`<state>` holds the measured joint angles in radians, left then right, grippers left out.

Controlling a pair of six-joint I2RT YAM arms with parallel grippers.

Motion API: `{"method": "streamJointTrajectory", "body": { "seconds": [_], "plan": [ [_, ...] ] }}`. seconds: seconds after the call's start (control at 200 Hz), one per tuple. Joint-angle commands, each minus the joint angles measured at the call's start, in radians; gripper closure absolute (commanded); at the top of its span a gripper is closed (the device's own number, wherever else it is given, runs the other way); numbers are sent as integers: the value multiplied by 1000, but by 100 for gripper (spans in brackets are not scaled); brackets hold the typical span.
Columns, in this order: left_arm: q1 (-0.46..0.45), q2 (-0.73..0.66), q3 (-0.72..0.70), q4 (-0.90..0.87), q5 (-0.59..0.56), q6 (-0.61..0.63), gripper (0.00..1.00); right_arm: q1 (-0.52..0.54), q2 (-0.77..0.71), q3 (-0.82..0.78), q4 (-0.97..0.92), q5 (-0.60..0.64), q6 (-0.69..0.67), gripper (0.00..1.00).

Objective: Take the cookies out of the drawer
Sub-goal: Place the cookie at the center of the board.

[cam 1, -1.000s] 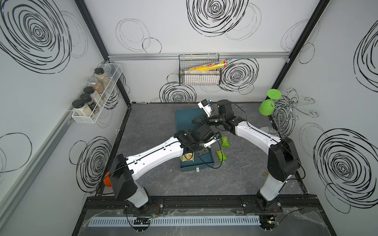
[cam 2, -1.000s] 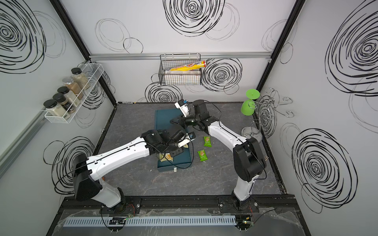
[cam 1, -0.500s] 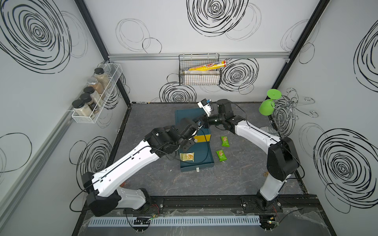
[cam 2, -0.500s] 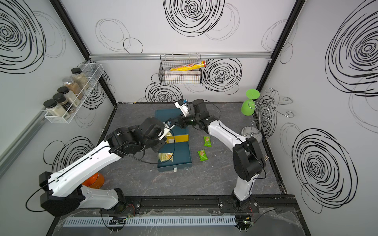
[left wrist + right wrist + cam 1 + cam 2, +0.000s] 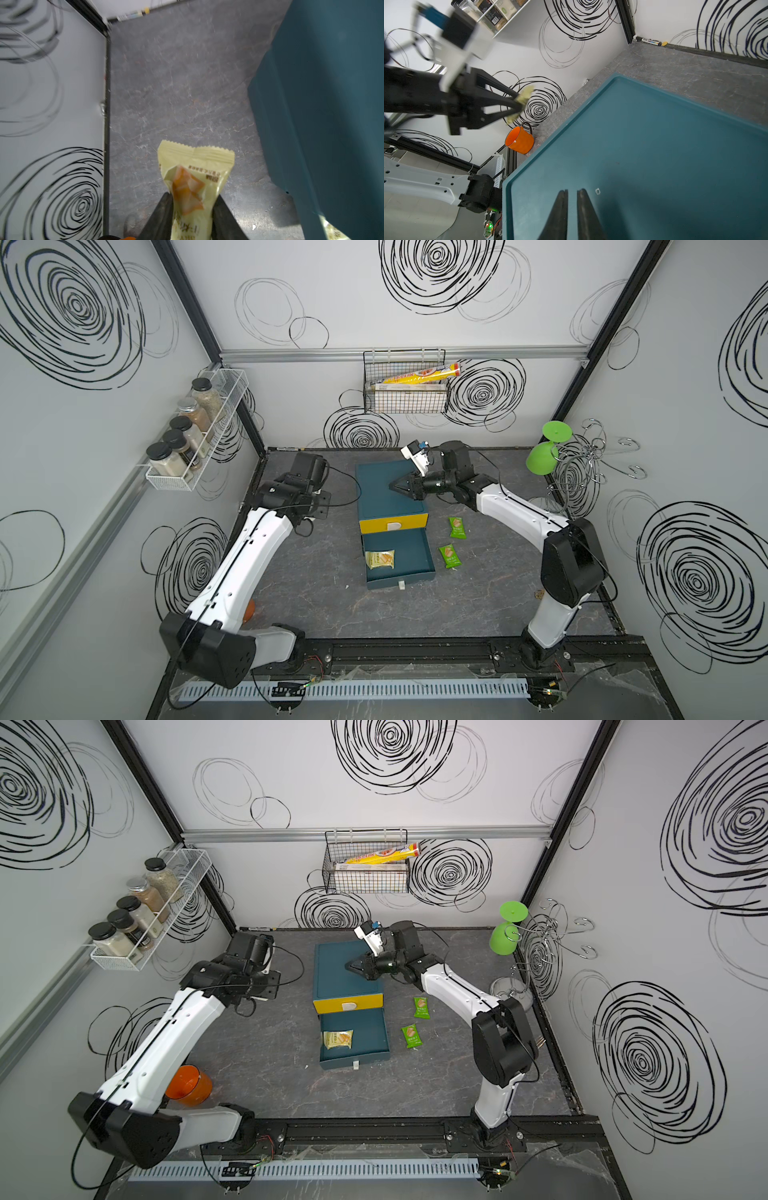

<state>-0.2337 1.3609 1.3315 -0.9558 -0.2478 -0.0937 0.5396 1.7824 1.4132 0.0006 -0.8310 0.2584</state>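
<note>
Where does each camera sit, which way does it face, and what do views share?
Top views: high above the arms' bases, looking down on the table; left arm and right arm show fully in both top views.
Left wrist: on the left arm, looking along its jaws at the gripped beige packet, table and cabinet; only jaw tips show.
Right wrist: on the right arm, looking along its jaws over the cabinet toward the orange mug; jaw tips show.
Shared: both wrist views show the left gripper holding the beige packet.
</note>
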Motion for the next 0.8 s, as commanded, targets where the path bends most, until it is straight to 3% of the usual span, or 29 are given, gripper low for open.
{"method": "streamJointTrajectory", "body": {
  "seconds": [0.0, 0.235, 0.325, 0.365, 0.446, 0.671, 0.796],
  "plan": [
    [22, 88, -100, 125, 86, -42, 64, -3, 32, 7, -44, 2, -1, 85],
    [34, 299, -237, 251, 64, -70, 66, -2, 36, -5, -51, 10, -11, 85],
    [43, 296, -264, 291, 87, -85, 45, -2, 34, -8, -59, 18, -19, 85],
    [43, 276, -260, 296, 90, -97, 32, -2, 33, -8, -62, 18, -21, 85],
    [43, 217, -229, 280, 82, -108, 16, -3, 35, -5, -60, 14, -15, 84],
    [23, -38, 25, 101, 1, -111, 12, -3, 32, -10, -62, 18, -14, 84],
    [-167, -122, 142, 17, -34, -72, 11, -3, 32, -13, -62, 16, -12, 84]
  ]
}}
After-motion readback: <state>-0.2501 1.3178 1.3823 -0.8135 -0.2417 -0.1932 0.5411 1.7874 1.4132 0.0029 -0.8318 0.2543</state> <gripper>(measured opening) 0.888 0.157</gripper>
